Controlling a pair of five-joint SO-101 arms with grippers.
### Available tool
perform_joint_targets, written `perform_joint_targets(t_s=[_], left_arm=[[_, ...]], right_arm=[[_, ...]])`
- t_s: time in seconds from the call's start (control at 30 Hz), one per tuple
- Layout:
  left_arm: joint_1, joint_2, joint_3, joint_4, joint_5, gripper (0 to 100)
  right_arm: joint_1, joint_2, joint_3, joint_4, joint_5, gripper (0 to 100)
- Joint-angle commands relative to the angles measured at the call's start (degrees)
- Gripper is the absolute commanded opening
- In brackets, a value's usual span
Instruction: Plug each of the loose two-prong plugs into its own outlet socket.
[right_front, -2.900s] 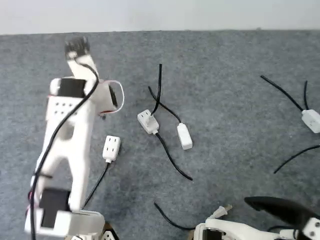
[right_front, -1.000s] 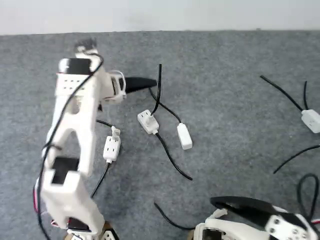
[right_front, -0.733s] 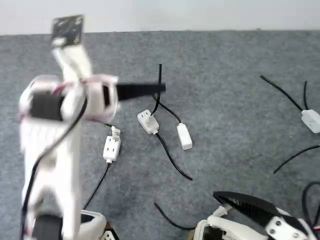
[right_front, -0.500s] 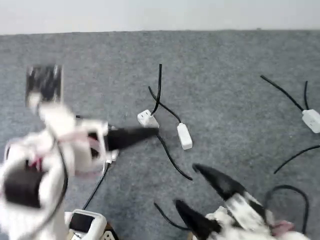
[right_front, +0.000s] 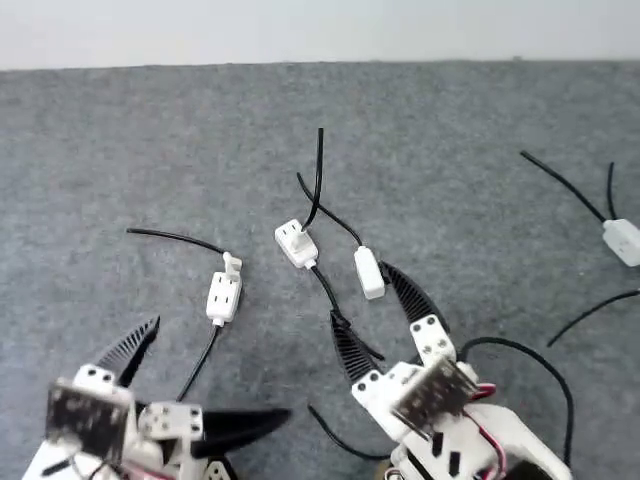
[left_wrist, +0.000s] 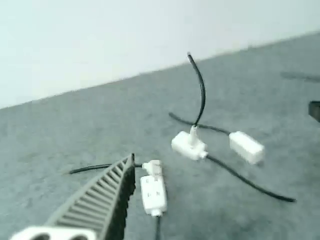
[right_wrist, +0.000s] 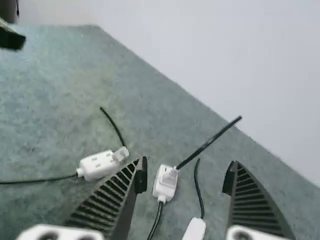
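Note:
A white outlet socket (right_front: 221, 298) lies left of centre on the grey carpet. A small white two-prong plug (right_front: 231, 264) sits against its far end, and the plug's black cord runs off to the left. The pair also appears as the socket (left_wrist: 153, 192) with its plug (left_wrist: 152, 166), and as the socket (right_wrist: 99, 163). A white cube-shaped connector (right_front: 296, 244) and an oblong white connector (right_front: 369, 272) lie at the centre. My left gripper (right_front: 221, 367) is open at the near left edge. My right gripper (right_front: 359, 293) is open just short of the oblong connector.
Another white connector (right_front: 622, 240) with black cords lies at the far right. Loose black cords (right_front: 340, 318) cross the centre of the carpet and one curls by the right arm's base. A pale wall borders the far edge.
The left arm has pulled back from the far left to the near edge, leaving the plug at the socket. The right arm has swung up toward the oblong connector with its gripper open.

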Motion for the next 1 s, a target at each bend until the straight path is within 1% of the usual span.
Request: perform_joint_targets(t_s=[0.0, 0.07, 0.13, 0.2, 0.27, 0.33, 0.43, 0.5, 0.77, 0.97], left_arm=[[-9.14, 0.26, 6.37, -9.49, -1.85, 63], [-15.30, -1.05, 13.23, -17.93, -1.85, 63], [-19.96, -1.67, 21.32, -24.97, -1.85, 63], [-22.77, -1.58, 29.32, -29.98, -1.85, 63], [-24.00, -1.49, 36.18, -32.70, -1.85, 63], [-24.44, -1.49, 39.87, -33.32, -1.85, 63], [-25.14, -1.49, 42.51, -32.70, -1.85, 63], [-25.67, -1.49, 44.44, -32.88, -1.93, 63], [-25.93, -1.49, 49.01, -32.97, -1.93, 63], [-25.93, -1.49, 52.79, -30.24, -1.93, 63]], right_arm=[[3.74, 1.63, 1.93, -1.54, -0.88, 25.1], [5.67, 1.54, 4.75, -2.07, -0.88, 25.1], [6.99, 1.54, 8.00, -2.07, -0.88, 25.1], [8.13, 1.54, 10.64, -1.98, -0.88, 25.1], [9.45, 1.54, 12.66, -1.98, -1.05, 25.1], [9.98, 1.54, 14.07, -2.07, -1.58, 25.1], [10.15, 1.54, 16.26, -2.07, -6.59, 25.1], [10.15, 1.54, 18.11, -2.07, -8.35, 25.1], [10.15, 1.54, 25.67, -7.43, -8.88, 25.2], [10.24, 1.54, 29.01, -8.48, -8.62, 25.2]])
